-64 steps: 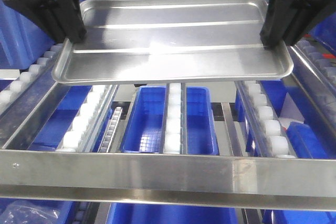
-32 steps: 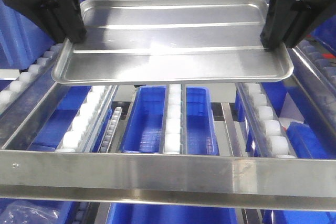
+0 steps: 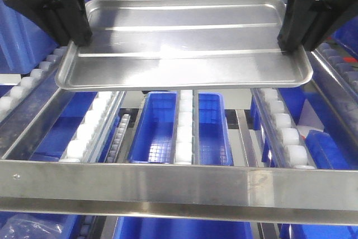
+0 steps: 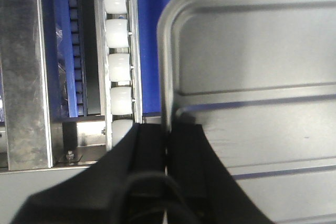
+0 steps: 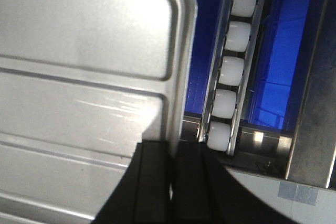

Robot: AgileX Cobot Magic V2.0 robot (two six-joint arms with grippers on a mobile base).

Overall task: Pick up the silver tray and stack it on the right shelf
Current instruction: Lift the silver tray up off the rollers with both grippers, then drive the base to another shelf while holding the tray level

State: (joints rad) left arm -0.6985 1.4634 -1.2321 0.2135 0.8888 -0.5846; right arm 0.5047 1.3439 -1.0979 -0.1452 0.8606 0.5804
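Silver tray [image 3: 184, 43] is held up betw. both arms, long side running left-right, over the far half of the shelf straight ahead. Left pincer [image 3: 77, 38] is clamped on the tray's left short rim, approx. midway along. The wrist view shows its two black fingers [image 4: 149, 150] squeezed tight w/ the rim sandwiched betw. them, one inside the tray and one outside. Right pincer [image 3: 291, 46] grips the right short rim the same way, fingers [image 5: 152, 171] closed down to rim thickness. Tray is roughly level, its two ridges running left-right. It looks clear of the white rollers [image 3: 184, 132], which pass under it; contact at the far edge can't be told. Blue bins [image 3: 159, 130] lie below the rails. The shelf's shiny front crossbar is nearest the cam, approx. parallel to the tray's near edge.
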